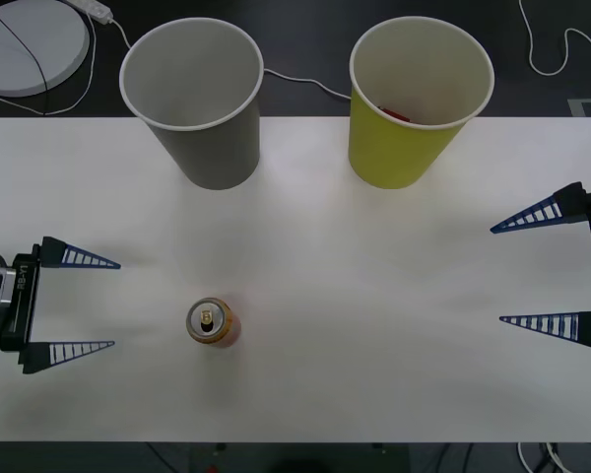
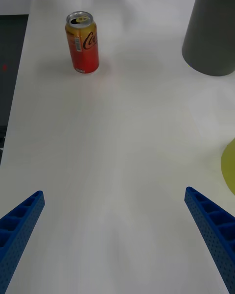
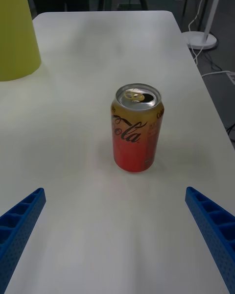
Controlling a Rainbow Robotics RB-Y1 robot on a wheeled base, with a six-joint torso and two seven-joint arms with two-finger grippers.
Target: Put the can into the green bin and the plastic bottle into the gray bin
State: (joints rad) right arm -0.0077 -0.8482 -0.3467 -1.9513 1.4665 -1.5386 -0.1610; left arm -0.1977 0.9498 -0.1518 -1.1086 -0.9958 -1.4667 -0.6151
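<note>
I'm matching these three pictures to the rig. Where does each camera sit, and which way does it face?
Front view: above the arms, looking down at the table; left gripper and right gripper open at the sides.
Right wrist view: on the right wrist, facing the can and gray bin; own blue fingers.
Left wrist view: on the left wrist, facing the can near the green bin.
All share the can.

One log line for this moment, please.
can upright on table, ungrasped | left gripper open beside can | right gripper open, far | green bin, gray bin upright
</note>
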